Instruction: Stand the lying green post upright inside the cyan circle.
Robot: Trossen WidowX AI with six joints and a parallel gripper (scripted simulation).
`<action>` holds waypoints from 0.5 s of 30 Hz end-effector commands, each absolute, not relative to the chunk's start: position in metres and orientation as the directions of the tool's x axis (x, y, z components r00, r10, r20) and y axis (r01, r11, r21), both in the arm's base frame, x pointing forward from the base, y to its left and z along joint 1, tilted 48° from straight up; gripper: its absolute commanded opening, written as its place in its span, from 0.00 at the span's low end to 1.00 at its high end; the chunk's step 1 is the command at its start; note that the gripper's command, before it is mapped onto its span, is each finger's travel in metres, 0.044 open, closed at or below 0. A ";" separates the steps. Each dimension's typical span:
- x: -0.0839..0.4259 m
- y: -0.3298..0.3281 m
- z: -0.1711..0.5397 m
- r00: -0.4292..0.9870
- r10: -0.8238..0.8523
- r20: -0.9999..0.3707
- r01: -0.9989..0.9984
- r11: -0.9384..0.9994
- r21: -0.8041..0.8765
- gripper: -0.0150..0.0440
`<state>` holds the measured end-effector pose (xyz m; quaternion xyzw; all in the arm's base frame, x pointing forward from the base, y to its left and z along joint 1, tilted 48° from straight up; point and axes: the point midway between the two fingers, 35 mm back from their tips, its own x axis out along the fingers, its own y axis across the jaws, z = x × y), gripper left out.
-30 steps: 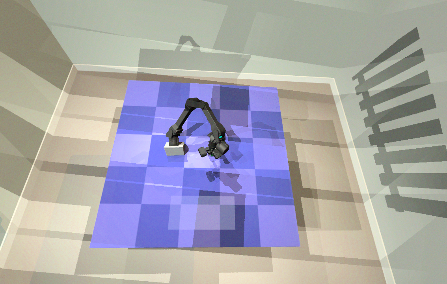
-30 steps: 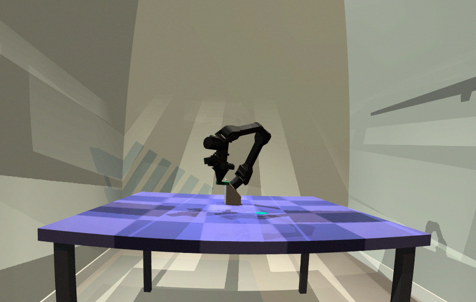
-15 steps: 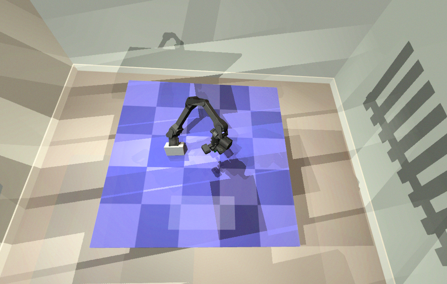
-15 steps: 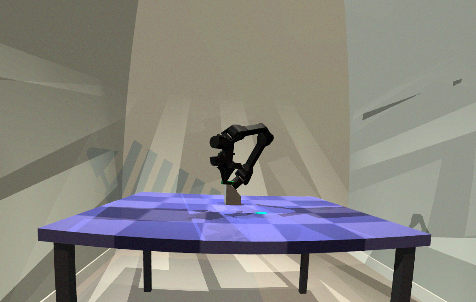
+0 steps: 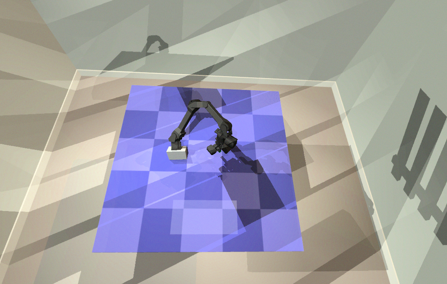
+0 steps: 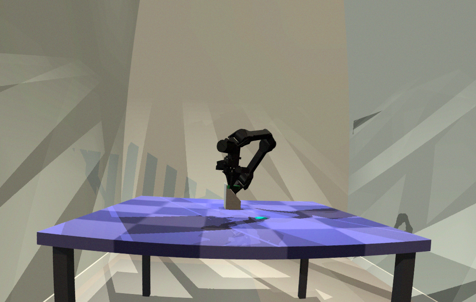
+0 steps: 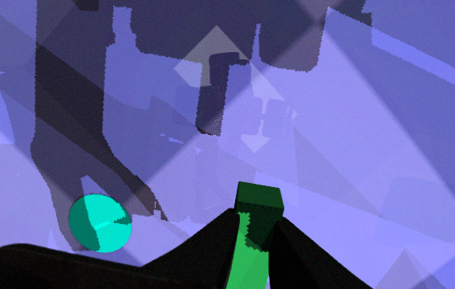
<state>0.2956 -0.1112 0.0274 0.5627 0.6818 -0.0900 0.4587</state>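
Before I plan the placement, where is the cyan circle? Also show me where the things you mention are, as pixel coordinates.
The cyan circle point(image 6: 260, 217) point(image 7: 108, 238) is lower left in the wrist view, left of the gripped green post point(image 5: 219, 151) point(image 6: 228, 186) point(image 7: 248, 274).

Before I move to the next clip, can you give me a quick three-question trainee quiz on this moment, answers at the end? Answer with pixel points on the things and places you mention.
1. True or false: the gripper point(image 5: 219, 150) point(image 6: 229, 184) point(image 7: 253, 223) is shut on the green post point(image 5: 219, 151) point(image 6: 234, 186) point(image 7: 248, 265), holding it above the table point(image 5: 200, 243) point(image 6: 232, 252) point(image 7: 412, 160).
2. Which view does not show the cyan circle point(image 6: 260, 217) point(image 7: 111, 237)?
a) top
b) exterior
c) wrist
3. Put these remaining steps in order: withdraw, stand the post upright in the circle, release.

Key: 1 true; 2 a; 3 stand upright, release, withdraw.
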 end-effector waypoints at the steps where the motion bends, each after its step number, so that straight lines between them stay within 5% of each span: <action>1: 0.301 -0.107 0.037 0.066 0.683 -0.727 0.828 0.370 0.422 0.29; 15: 0.315 -0.089 0.059 0.072 0.690 -0.720 0.761 0.429 0.487 0.29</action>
